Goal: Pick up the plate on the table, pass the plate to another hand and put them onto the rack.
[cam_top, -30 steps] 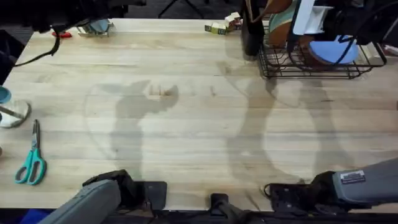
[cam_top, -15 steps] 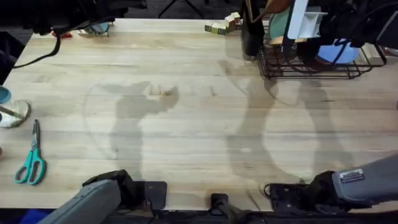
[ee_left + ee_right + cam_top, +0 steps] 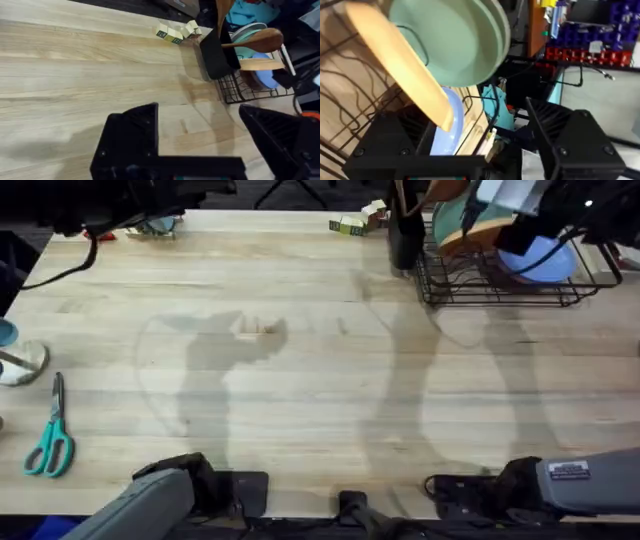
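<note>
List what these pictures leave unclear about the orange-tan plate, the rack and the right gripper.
- Plate seating: in the right wrist view it leans tilted against the teal plate; its lower edge is in front of the light-blue plate.
- Rack far side: cut off by the overhead view's top edge and covered by the right arm.
- Right gripper: fingers apart, clear of the plate.
- Small blocks: markings too small.

Workshop: blue parts bins (image 3: 600, 25)

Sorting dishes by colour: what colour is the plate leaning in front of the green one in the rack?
Orange-tan plate, plain; clearest in the right wrist view.
</note>
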Robot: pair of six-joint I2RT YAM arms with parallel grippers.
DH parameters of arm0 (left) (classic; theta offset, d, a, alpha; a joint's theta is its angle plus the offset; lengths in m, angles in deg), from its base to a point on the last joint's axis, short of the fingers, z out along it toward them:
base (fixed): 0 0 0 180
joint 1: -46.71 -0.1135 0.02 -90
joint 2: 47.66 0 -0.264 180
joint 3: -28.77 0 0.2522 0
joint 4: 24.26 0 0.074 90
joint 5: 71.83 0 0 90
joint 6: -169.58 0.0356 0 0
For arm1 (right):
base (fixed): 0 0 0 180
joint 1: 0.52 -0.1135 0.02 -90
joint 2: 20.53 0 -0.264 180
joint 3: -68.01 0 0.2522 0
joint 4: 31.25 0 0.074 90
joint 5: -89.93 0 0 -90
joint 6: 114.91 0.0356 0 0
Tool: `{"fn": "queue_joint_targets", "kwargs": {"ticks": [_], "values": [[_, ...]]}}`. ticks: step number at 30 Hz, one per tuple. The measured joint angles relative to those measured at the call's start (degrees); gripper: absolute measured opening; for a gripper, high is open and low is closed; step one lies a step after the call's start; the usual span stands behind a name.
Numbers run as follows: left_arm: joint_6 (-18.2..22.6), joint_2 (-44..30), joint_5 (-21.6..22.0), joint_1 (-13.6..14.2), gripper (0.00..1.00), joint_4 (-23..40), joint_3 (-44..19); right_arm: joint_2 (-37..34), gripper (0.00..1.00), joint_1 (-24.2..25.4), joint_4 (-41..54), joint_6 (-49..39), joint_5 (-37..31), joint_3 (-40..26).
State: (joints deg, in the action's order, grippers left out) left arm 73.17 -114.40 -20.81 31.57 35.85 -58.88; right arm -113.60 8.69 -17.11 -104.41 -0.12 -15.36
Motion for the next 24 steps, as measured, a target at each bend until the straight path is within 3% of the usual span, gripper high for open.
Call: {"fn": "queue_joint_targets", "kwargs": {"ticks": [10, 24], "values": [[0.02, 0.00, -0.92, 0.00, 0.994, 0.00, 0.00, 4.28, 0.996, 0.00, 0.33, 9.94, -2.41, 0.00], [0.00, 0.00, -3.72, 0.00, 0.994, -0.02, 0.00, 4.30, 0.996, 0.00, 13.32, 13.49, -4.70, 0.00]]}}
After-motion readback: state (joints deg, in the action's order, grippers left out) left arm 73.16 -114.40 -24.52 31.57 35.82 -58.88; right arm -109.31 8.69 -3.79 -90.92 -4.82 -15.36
